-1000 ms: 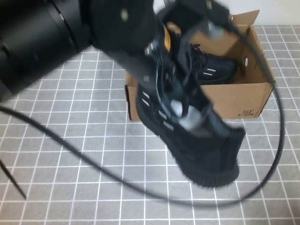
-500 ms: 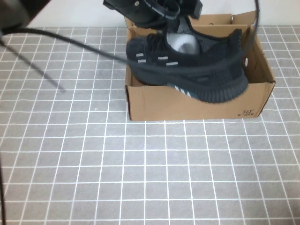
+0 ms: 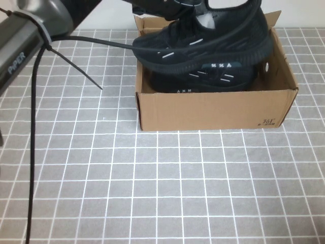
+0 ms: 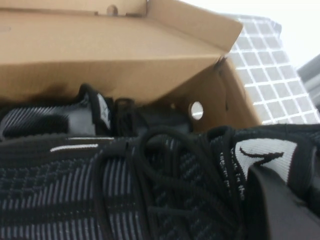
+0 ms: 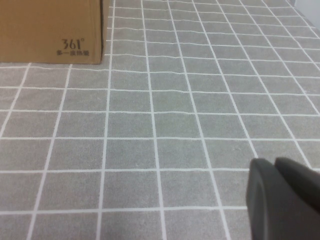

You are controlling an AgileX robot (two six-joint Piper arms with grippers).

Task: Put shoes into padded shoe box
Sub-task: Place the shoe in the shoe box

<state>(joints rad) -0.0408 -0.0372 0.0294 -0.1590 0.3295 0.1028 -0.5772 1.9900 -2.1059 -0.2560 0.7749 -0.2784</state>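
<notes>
The left gripper [image 3: 195, 7] hangs over the far rim of the cardboard shoe box [image 3: 213, 109], its fingers [image 4: 280, 210] closed on the collar of the upper shoe [image 3: 203, 43]. That shoe sits level across the open top, toe to the left, heel to the right, its sole just above the second shoe [image 3: 203, 81], which already lies inside on the box floor. In the left wrist view the laces of the held shoe fill the foreground, and the second shoe [image 4: 55, 117] shows beneath it against the far cardboard wall, beside a small round side hole.

The box stands on the grey checked table [image 3: 152, 188], logo at its near right corner, flaps raised at the far side. The left arm's cable [image 3: 35, 132] trails down the left side of the table.

The right gripper [image 5: 285, 200] hovers low over bare table to the near right of the box, well apart from it; its fingers are closed on nothing.
</notes>
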